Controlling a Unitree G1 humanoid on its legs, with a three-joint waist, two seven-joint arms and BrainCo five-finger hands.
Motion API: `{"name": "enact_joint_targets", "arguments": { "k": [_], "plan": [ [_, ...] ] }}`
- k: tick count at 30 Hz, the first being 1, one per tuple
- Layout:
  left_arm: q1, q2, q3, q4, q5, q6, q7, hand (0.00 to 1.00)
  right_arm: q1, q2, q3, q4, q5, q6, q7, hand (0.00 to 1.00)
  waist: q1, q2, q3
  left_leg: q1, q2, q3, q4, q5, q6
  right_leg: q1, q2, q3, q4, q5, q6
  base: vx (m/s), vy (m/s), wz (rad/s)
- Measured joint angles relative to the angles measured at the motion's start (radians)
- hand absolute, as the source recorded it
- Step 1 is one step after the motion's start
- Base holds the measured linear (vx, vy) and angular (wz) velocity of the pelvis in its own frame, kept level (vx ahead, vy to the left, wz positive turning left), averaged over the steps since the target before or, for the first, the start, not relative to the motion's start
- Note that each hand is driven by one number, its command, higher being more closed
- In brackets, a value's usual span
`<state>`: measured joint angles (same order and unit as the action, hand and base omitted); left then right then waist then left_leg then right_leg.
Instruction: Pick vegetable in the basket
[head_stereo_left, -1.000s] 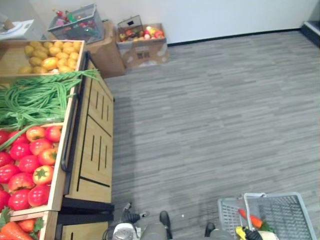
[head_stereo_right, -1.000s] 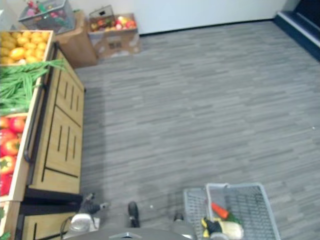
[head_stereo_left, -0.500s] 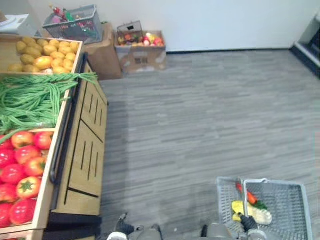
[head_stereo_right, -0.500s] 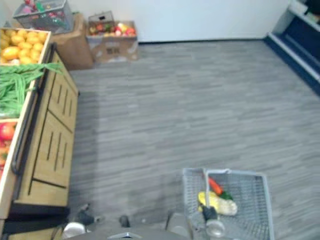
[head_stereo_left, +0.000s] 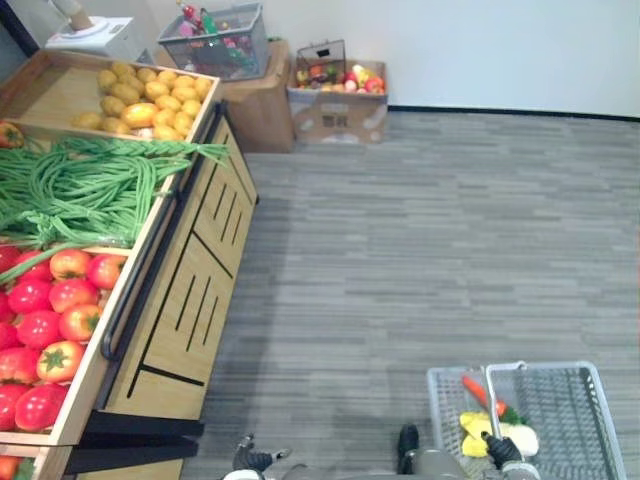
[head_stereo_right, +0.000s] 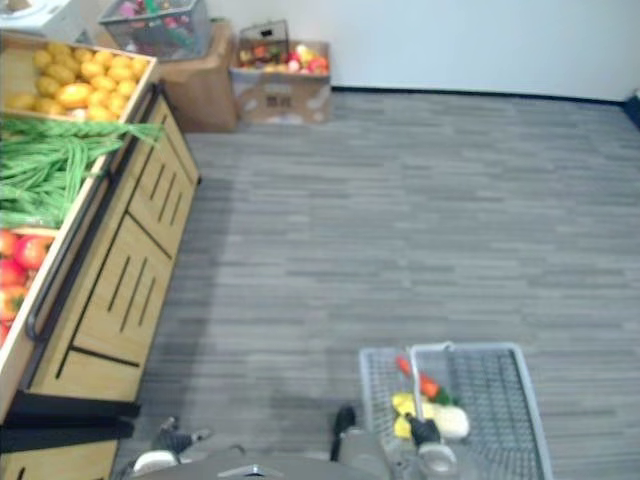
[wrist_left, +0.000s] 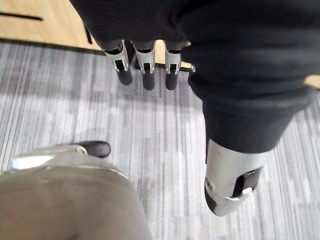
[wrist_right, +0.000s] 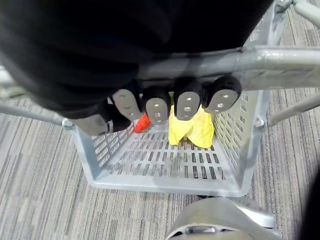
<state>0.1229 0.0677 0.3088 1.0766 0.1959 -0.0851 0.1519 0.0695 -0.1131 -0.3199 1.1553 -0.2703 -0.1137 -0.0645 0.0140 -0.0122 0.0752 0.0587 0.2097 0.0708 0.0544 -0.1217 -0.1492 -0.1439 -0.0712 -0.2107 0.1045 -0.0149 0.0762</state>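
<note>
Open cardboard box (head_stereo_left: 337, 112) by white wall (head_stereo_left: 480, 40)

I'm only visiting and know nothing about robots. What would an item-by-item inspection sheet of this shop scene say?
Surface: grey plank floor.
Job's things: grey basket holding a carrot, a yellow vegetable and a pale item. The wooden stand displays yellow produce, green beans and tomatoes.
Clutter: nothing seen.
Hands: right hand curled round the basket handle. Left hand open and empty, near the stand.
Cables: nothing seen.
Surroundings: cardboard box of produce and a second basket by the white wall.
</note>
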Motion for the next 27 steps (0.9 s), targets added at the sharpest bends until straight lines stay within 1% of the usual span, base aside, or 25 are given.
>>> {"name": "enact_joint_targets", "arguments": {
  "k": [1, 2, 3, 4, 6, 8, 14, 15, 16, 19, 20, 24, 26, 27],
  "plan": [
    [0.004, -0.004, 0.012, 0.000, -0.026, 0.000, -0.002, 0.00, 0.009, 0.001, -0.008, 0.004, 0.004, 0.001, 0.004, 1.00, -0.002, -0.001, -0.004, 0.000, 0.005, 0.000, 0.000, 0.001, -0.001, 0.015, 0.006, -0.007, -0.023, 0.001, -0.001, 0.05, -0.081, 0.33],
    [0.014, -0.010, 0.026, 0.001, -0.084, 0.000, -0.003, 0.00, 0.022, 0.005, -0.019, 0.010, 0.004, 0.004, 0.009, 1.00, -0.003, 0.008, -0.019, -0.001, 0.012, 0.001, -0.002, 0.001, -0.001, 0.038, 0.016, -0.017, -0.065, 0.017, -0.003, 0.04, -0.047, 0.19],
    [0.026, -0.026, 0.044, 0.002, -0.139, -0.001, -0.004, 0.00, 0.026, 0.004, -0.025, 0.022, 0.005, 0.004, 0.009, 1.00, -0.003, 0.007, -0.026, -0.002, 0.014, 0.004, -0.006, 0.001, -0.001, 0.057, 0.023, -0.018, -0.110, 0.037, -0.002, 0.04, -0.030, 0.10],
    [0.028, -0.026, 0.050, 0.006, -0.159, -0.001, -0.004, 0.00, 0.028, 0.006, -0.025, 0.027, 0.005, 0.004, 0.009, 1.00, -0.004, 0.007, -0.027, -0.001, 0.013, 0.004, -0.009, 0.001, -0.001, 0.066, 0.025, -0.018, -0.133, 0.049, -0.003, 0.00, 0.000, 0.00],
    [0.028, -0.024, 0.051, 0.031, -0.206, -0.001, -0.007, 0.00, 0.036, 0.012, -0.025, 0.036, 0.005, 0.004, 0.009, 1.00, -0.006, 0.010, -0.031, -0.001, 0.005, 0.008, -0.018, 0.000, -0.002, 0.096, 0.027, -0.018, -0.206, 0.093, -0.001, 0.00, 0.000, 0.00],
    [0.028, -0.025, 0.050, 0.040, -0.229, -0.001, -0.007, 0.00, 0.042, 0.012, -0.027, 0.039, 0.007, 0.005, 0.008, 1.00, -0.007, 0.013, -0.033, 0.001, -0.006, 0.008, -0.016, 0.000, -0.002, 0.102, 0.020, -0.016, -0.212, 0.100, 0.001, 0.00, 0.000, 0.00],
    [0.025, -0.021, 0.029, 0.058, -0.235, -0.002, -0.014, 0.00, 0.063, 0.011, -0.028, 0.039, 0.015, 0.004, 0.008, 1.00, -0.009, 0.018, -0.036, 0.023, -0.027, 0.011, -0.020, -0.002, -0.002, 0.129, -0.002, -0.017, -0.218, 0.107, 0.014, -0.05, 0.038, 0.03],
    [0.019, -0.021, 0.027, 0.062, -0.235, -0.001, -0.015, 0.00, 0.064, 0.011, -0.028, 0.039, 0.016, 0.004, 0.008, 1.00, -0.009, 0.023, -0.035, 0.024, -0.025, 0.013, -0.024, -0.012, -0.001, 0.129, -0.001, -0.019, -0.218, 0.109, 0.017, -0.08, 0.026, 0.07],
    [0.017, -0.020, 0.016, 0.070, -0.235, -0.001, -0.017, 0.00, 0.065, 0.011, -0.028, 0.040, 0.036, 0.004, 0.008, 1.00, -0.008, 0.030, -0.034, 0.029, -0.022, 0.016, -0.036, -0.023, -0.002, 0.129, 0.001, -0.023, -0.218, 0.111, 0.021, -0.10, 0.029, 0.05],
    [0.018, -0.017, 0.010, 0.077, -0.232, -0.001, -0.019, 0.00, 0.072, 0.012, -0.028, 0.039, 0.054, 0.004, 0.009, 1.00, -0.009, 0.030, -0.034, 0.032, -0.025, 0.031, -0.032, -0.032, 0.000, 0.129, -0.003, -0.013, -0.218, 0.113, 0.025, -0.05, 0.012, -0.09],
    [0.018, -0.017, 0.009, 0.077, -0.229, -0.001, -0.019, 0.00, 0.074, 0.012, -0.028, 0.039, 0.057, 0.004, 0.009, 1.00, -0.010, 0.031, -0.034, 0.032, -0.026, 0.032, -0.032, -0.032, 0.000, 0.128, -0.003, -0.011, -0.218, 0.112, 0.024, -0.03, 0.004, -0.14],
    [0.007, -0.013, -0.025, 0.093, -0.215, -0.001, -0.019, 0.00, 0.095, 0.013, -0.031, 0.040, 0.125, 0.005, 0.009, 1.00, -0.015, 0.042, -0.035, 0.031, -0.024, 0.033, -0.037, -0.034, -0.002, 0.121, -0.001, -0.010, -0.218, 0.112, 0.024, 0.01, 0.002, -0.03],
    [-0.001, -0.012, -0.035, 0.113, -0.211, 0.000, -0.020, 0.00, 0.103, 0.011, -0.037, 0.040, 0.132, 0.008, 0.009, 1.00, -0.015, 0.051, -0.036, 0.030, -0.024, 0.034, -0.043, -0.033, -0.002, 0.116, -0.002, -0.010, -0.218, 0.115, 0.028, 0.07, 0.022, -0.04],
    [-0.003, -0.014, -0.037, 0.116, -0.205, 0.000, -0.022, 0.00, 0.108, 0.011, -0.037, 0.040, 0.132, 0.009, 0.009, 1.00, -0.017, 0.052, -0.037, 0.032, -0.024, 0.034, -0.047, -0.031, -0.001, 0.113, -0.002, -0.011, -0.217, 0.119, 0.023, 0.10, 0.027, -0.03]
  ]
}}
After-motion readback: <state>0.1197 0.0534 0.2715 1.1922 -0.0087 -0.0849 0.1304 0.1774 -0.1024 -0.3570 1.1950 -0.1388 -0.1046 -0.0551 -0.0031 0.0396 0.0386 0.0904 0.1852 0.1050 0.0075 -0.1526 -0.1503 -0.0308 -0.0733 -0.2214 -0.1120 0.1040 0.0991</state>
